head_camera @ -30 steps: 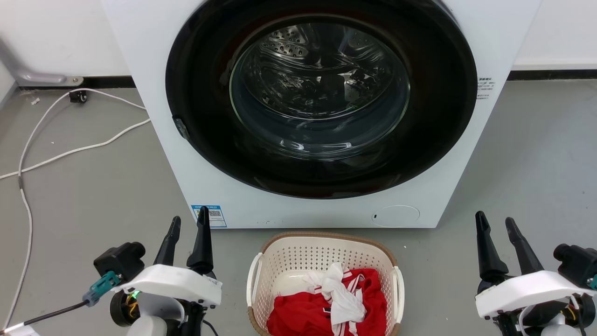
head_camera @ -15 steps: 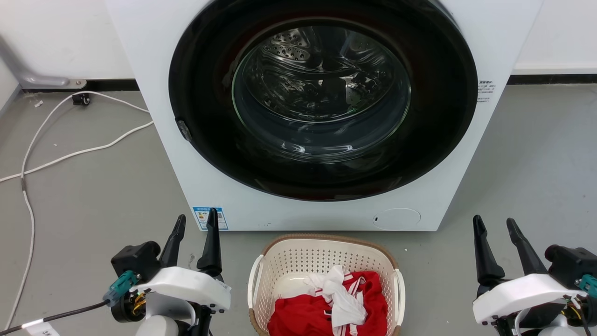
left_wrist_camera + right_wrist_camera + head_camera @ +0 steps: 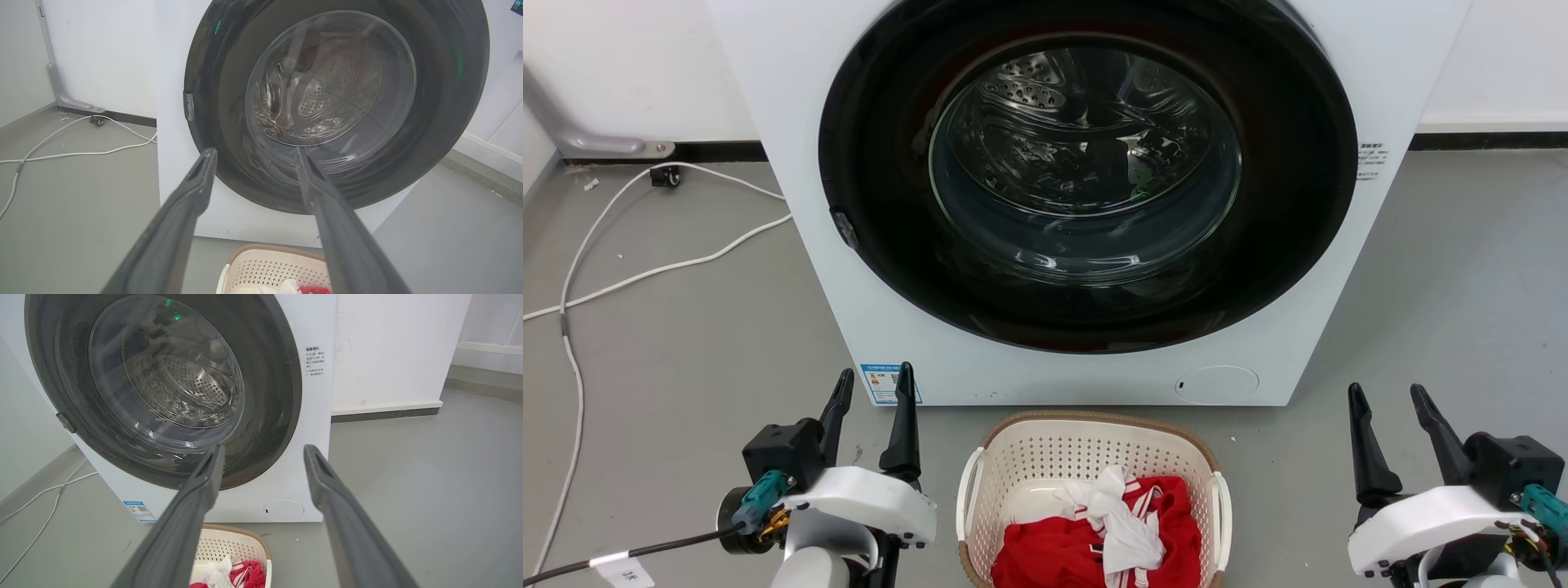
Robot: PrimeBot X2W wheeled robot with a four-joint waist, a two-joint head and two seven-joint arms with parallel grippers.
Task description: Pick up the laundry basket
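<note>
The laundry basket (image 3: 1086, 447) sat on the floor (image 3: 670, 343) just before the washing machine (image 3: 849, 269), holding clothes (image 3: 1045, 555). The left pincer (image 3: 876, 371) hung before the machine's lower left corner and the right pincer (image 3: 1386, 388) beyond its lower right. Both were wide and empty, probably flanking the basket to reach its side handles (image 3: 965, 490).

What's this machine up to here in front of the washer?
A two-armed wheeled robot is getting set to lift the cream-white perforated plastic laundry basket with the brown woven-look rim. It sits on the grey floor right in front of the white front-loading washing machine and holds red and white clothes. The left gripper and right gripper hover open on either side of it, the left one nearer. Neither touches the basket yet.
</note>
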